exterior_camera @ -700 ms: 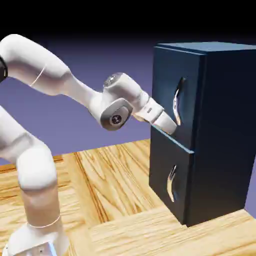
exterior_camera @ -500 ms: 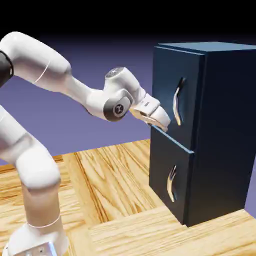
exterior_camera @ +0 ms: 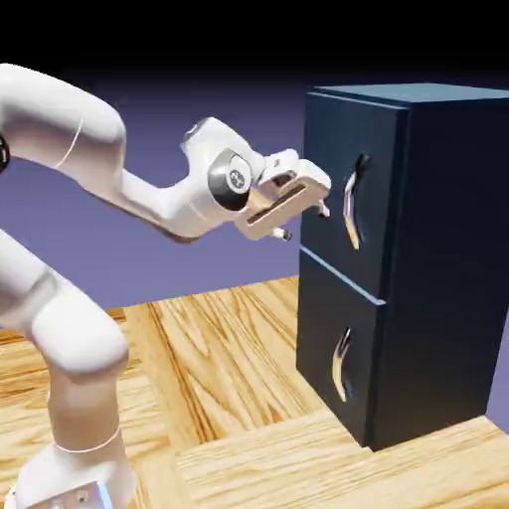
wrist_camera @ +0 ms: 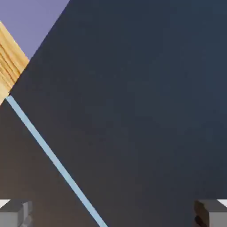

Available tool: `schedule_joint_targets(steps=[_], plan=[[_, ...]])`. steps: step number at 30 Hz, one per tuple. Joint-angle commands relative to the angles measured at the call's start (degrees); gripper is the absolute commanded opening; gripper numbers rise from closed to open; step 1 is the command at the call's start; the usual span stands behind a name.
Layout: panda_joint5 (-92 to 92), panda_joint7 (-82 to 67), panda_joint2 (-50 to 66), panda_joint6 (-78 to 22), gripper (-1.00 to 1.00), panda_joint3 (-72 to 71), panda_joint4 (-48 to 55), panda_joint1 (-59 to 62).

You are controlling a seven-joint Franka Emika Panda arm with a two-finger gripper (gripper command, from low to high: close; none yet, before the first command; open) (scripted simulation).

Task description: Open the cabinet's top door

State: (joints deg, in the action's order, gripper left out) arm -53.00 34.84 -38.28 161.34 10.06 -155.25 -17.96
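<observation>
My pincer (exterior_camera: 303,221) hangs in front of the cabinet (exterior_camera: 437,268), level with the lower part of the top door (exterior_camera: 353,194), its jaws spread as wide as they go and holding nothing. In the exterior view the pincer's white body lies tilted, one short dark fingertip (exterior_camera: 286,236) pointing down on the side away from the cabinet and the other close against the door face, just beside the curved silver handle (exterior_camera: 351,204); whether it touches the door I cannot tell.

The cabinet, a tall dark navy box, stands on the wooden counter (exterior_camera: 229,398) at the exterior view's right. The top door sits flush with the cabinet's front, closed, its handle running vertically on the panel. Below the top door, past a thin seam, sits the shorter lower panel (exterior_camera: 338,358) with its own silver handle (exterior_camera: 341,366).

My white arm (exterior_camera: 89,199) rises from the counter on the side of the cabinet's front and bends over toward the top door.

From the hand view, the cabinet's dark navy front (wrist_camera: 142,97) fills nearly everything, crossed by a pale blue diagonal line (wrist_camera: 53,155), with a darker, brownish area (wrist_camera: 26,168) on its far side. My two grey fingertips (wrist_camera: 15,213) sit far apart at the bottom corners, nothing between them. A sliver of counter shows past the cabinet's edge, with violet backdrop (wrist_camera: 31,22) above it.
</observation>
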Motion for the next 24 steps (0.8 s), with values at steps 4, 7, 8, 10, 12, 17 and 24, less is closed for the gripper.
schedule_joint_targets(steps=[4, 7, 8, 10, 12, 17, 24], plan=[[-9.97, -3.36, -1.63, -0.07, 0.00, 2.22, 0.41, -1.83], [-17.45, -5.87, -2.85, -0.12, 0.00, 3.88, 0.71, -3.20], [-19.94, -6.71, -3.26, -0.14, 0.00, 4.43, 0.82, -3.65], [-24.92, -8.39, -4.07, -0.18, 0.00, 5.54, 1.02, -4.57], [-29.90, -10.07, -4.88, -0.21, 0.00, 6.64, 1.22, -5.48], [-42.36, -14.27, -6.92, -0.30, 0.00, 9.41, 1.73, -7.77], [-59.81, -20.14, -9.77, -0.42, 0.00, 13.29, 2.45, -10.96]])
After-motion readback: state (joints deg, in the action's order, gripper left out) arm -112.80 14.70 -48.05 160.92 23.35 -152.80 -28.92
